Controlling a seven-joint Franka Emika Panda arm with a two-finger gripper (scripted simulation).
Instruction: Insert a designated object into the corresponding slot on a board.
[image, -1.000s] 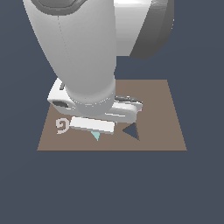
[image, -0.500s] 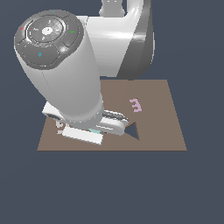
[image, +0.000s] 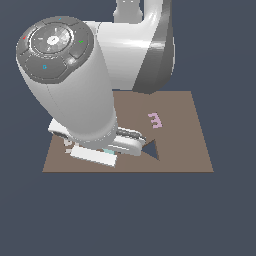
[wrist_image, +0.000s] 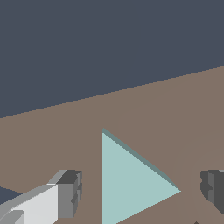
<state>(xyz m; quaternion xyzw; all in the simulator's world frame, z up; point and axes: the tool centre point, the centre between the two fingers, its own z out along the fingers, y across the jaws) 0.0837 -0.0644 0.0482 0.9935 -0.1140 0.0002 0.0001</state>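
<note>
The light teal triangle (wrist_image: 131, 183) lies flat on the brown board (wrist_image: 175, 113). My gripper (wrist_image: 139, 192) is open and sits low over it, with one fingertip (wrist_image: 68, 192) on each side and a gap to the triangle on both. In the exterior view only a sliver of the triangle (image: 109, 151) shows under the hand (image: 100, 154), near the board's front edge. The dark triangular slot (image: 152, 149) is just to the exterior view's right of the hand, partly hidden by it.
A pink "3" (image: 156, 120) lies on the board (image: 185, 145) behind the slot. A bit of the white spiral (image: 67, 145) shows at the hand's left. The big arm body (image: 75, 85) hides the board's left and middle.
The arm's upper links have swung toward the exterior view's left and forward, uncovering the pink "3". The hand stays over the teal triangle, which has not moved.
</note>
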